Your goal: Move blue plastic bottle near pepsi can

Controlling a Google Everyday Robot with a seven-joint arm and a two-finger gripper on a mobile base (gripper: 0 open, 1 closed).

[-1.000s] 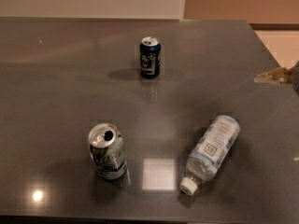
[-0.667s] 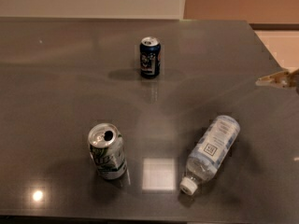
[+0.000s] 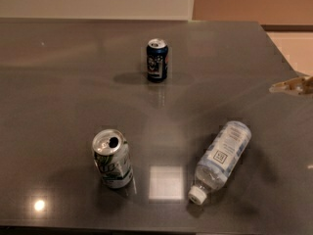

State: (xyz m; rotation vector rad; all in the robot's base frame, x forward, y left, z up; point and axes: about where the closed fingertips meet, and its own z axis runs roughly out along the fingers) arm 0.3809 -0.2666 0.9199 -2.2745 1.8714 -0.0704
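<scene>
The blue plastic bottle [image 3: 222, 158] lies on its side at the front right of the dark table [image 3: 58, 97], its white cap pointing toward the front edge. The pepsi can [image 3: 157, 60] stands upright at the middle back, well apart from the bottle. Only a tan tip of my gripper [image 3: 293, 85] shows at the right edge, above the table and up and to the right of the bottle, touching nothing.
A silver-white can with green markings [image 3: 112, 158] stands upright and opened at the front left. The table's right edge runs near the gripper, with light floor [image 3: 293, 45] beyond. A wall stands behind the table.
The gripper tip at the right edge has shifted slightly downward. The bottle and both cans have not moved.
</scene>
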